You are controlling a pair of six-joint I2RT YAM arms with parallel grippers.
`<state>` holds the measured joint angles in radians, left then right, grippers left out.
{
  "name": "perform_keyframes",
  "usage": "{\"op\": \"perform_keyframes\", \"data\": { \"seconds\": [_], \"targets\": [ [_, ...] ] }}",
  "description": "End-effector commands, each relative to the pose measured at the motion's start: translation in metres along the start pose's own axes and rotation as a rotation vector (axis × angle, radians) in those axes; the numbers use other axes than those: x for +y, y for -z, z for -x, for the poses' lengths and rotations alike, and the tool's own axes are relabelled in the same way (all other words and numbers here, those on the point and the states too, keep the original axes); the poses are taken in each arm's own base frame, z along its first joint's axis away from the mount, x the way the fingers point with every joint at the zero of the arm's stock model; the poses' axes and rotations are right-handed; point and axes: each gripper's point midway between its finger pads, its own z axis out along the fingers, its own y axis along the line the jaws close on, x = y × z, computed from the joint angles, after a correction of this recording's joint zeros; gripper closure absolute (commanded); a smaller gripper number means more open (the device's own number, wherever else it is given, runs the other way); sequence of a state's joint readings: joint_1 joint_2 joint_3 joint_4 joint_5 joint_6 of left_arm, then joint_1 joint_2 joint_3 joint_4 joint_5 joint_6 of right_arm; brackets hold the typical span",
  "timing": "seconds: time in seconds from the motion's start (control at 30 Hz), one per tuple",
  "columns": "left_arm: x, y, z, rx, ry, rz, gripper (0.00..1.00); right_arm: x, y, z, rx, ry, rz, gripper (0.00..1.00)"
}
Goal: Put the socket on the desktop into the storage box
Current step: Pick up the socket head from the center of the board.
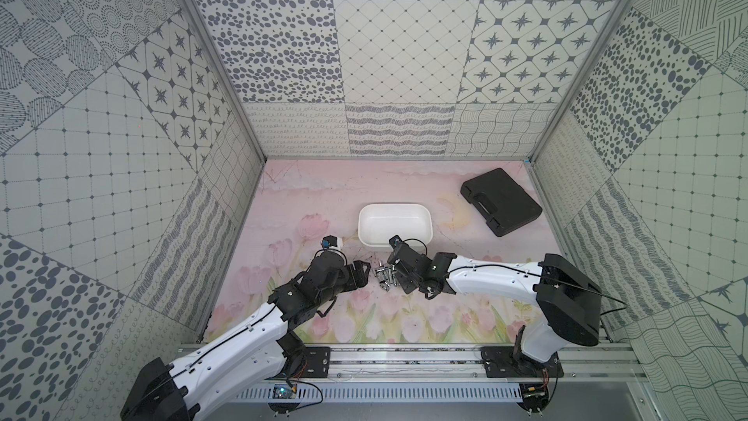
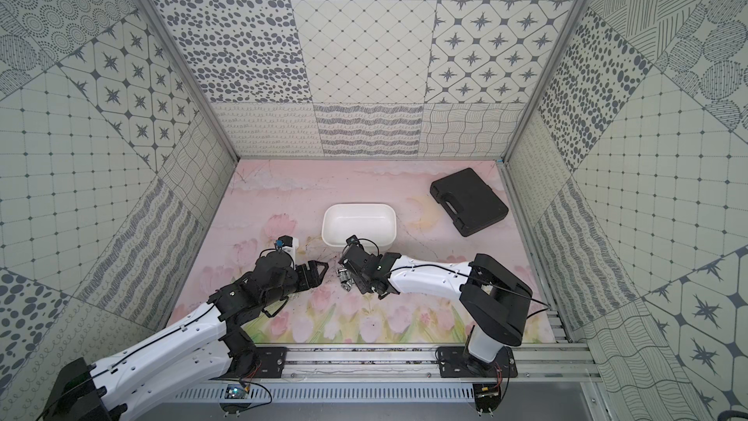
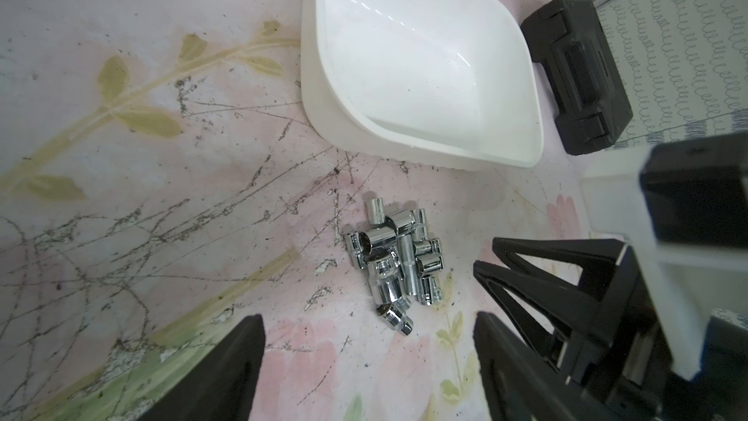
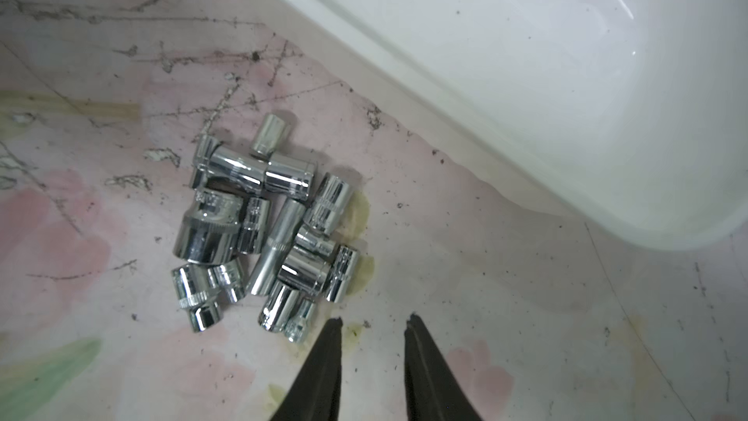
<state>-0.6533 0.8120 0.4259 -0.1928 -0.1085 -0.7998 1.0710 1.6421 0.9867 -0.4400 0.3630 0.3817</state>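
Socket pile (image 4: 263, 232) just beside storage box (image 4: 526, 74); R gripper (image 4: 374, 317) looks nearer, tips slightly apart, empty; L gripper (image 3: 367, 315) wide apart.

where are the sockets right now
In a top view the sockets lie heaped between the left gripper and right gripper, just in front of the storage box.

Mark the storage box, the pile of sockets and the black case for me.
storage box (image 1: 394, 223): in a top view, on its bare inner floor.
pile of sockets (image 4: 279, 243): right wrist view, on the long socket in the middle.
black case (image 1: 511, 199): in a top view, on its lid.
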Motion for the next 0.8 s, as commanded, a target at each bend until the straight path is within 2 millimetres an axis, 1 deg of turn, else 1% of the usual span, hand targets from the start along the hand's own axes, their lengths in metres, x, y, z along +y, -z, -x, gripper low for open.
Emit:
{"op": "perform_keyframes", "data": {
  "seconds": [0.0,0.1,0.27,0.43,0.57,0.77],
  "targets": [
    [0.004,-0.001,-0.001,-0.002,-0.005,0.018,0.13,0.000,-0.009,0.008,-0.037,-0.071,-0.006,0.70],
    [0.004,-0.001,0.000,-0.003,-0.010,0.020,0.13,0.002,-0.018,0.007,-0.015,-0.120,0.025,0.69],
    [0.004,-0.003,-0.002,0.006,-0.005,0.021,0.13,-0.002,-0.030,0.003,0.020,-0.165,0.038,0.69],
    [0.006,-0.004,-0.002,0.009,-0.011,0.035,0.13,-0.002,-0.033,0.001,0.034,-0.166,0.043,0.69],
    [0.008,-0.005,-0.003,0.009,-0.015,0.047,0.13,-0.001,-0.031,0.002,0.029,-0.167,0.054,0.69],
    [0.009,-0.007,-0.002,0.010,-0.020,0.058,0.13,0.008,-0.035,-0.002,0.056,-0.168,0.099,0.68]
  ]
}}
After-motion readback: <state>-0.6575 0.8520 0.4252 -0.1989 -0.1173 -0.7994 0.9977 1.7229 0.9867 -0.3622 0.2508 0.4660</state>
